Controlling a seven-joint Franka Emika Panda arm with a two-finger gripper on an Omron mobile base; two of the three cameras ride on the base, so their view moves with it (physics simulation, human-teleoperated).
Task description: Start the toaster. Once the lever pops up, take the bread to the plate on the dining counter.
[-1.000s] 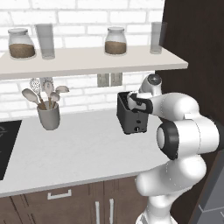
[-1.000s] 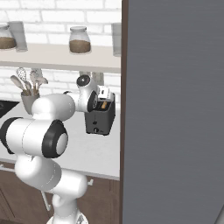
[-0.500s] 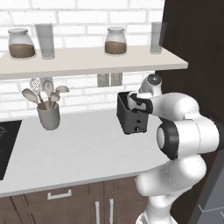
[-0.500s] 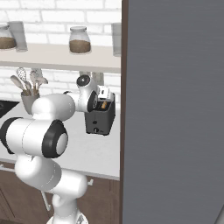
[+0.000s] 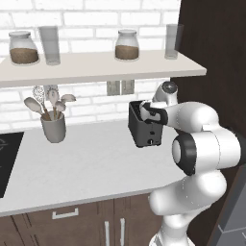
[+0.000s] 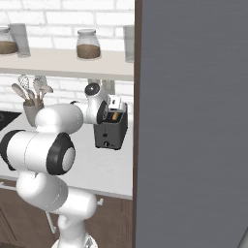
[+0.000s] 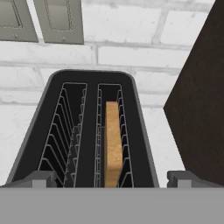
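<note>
On the white worktop [image 5: 81, 168], against the brick wall beside a dark cabinet, stands the toaster [image 5: 144, 127]. The tool [image 7: 112, 178] hangs directly above it, jaws spread wide and gripping nothing. The bread [image 7: 113, 142] stands upright in the right-hand slot, ungrasped. Whether toasting has been started cannot be told; lifting the slice out and carrying it to the plate appear outstanding.

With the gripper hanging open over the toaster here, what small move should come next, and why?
Probably hold the open gripper still and wait for the lever to pop up. In the hand view the tan bread slice stands on edge in the right slot of the boxy black toaster, between the two fingertips, so closing after a short descent could then grasp it.
</note>
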